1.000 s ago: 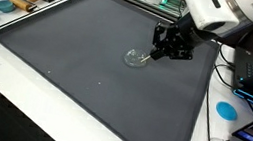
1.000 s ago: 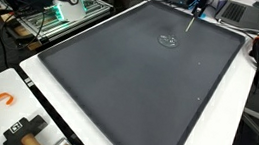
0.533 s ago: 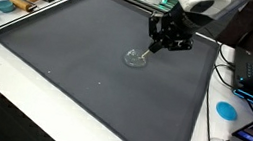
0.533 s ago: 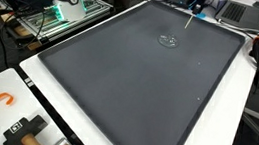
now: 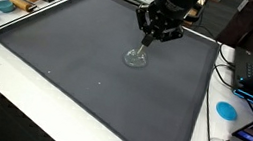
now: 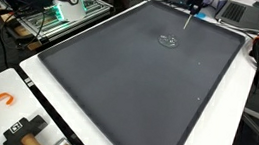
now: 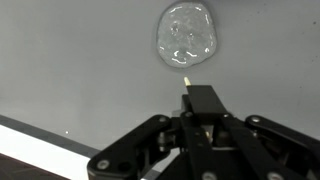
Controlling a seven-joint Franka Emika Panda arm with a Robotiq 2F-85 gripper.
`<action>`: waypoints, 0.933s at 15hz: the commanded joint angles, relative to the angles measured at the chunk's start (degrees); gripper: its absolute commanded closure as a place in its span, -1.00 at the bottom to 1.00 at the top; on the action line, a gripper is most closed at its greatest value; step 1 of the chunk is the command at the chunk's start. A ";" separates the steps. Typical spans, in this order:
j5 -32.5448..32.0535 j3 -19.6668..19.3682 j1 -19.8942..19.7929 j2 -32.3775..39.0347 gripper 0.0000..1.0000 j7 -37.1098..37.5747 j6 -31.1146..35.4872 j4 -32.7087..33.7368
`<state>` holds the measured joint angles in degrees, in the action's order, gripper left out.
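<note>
– Near the far edge of the dark mat (image 5: 85, 75), in an exterior view, what does the gripper (image 5: 153, 34) have?
– Its jaws are clamped on a thin stick (image 5: 148, 43) that slants down toward a puddle of clear gel. The thin stick's lower end meets the puddle's edge in the picture; whether they touch I cannot tell
– And round about?
– A blue disc (image 5: 226, 109) lies on the white table (image 5: 2, 92) beyond the mat's edge, well apart from the puddle
– And in an exterior view with the orange hook (image 6: 0, 97) up front?
– The gripper (image 6: 192, 7) hangs near the far edge of the dark mat (image 6: 118, 81), the thin stick (image 6: 188, 20) pointing down. The puddle of clear gel sits alone on the mat, near the stick's end but apart from it in the picture
– Through the wrist view, what lies ahead?
– The puddle of clear gel lies straight ahead of the gripper (image 7: 205, 120), flat on the mat. Glints show on the gel. The fingers (image 7: 150, 135) close in from both sides on the thin stick (image 7: 203, 100), whose light tip stops just short of the puddle
</note>
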<state>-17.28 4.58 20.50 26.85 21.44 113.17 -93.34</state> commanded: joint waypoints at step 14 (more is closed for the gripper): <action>16.45 3.22 -9.96 -3.25 0.94 -15.61 8.98 -5.57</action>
<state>-7.65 5.60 14.46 25.57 12.17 119.13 -95.16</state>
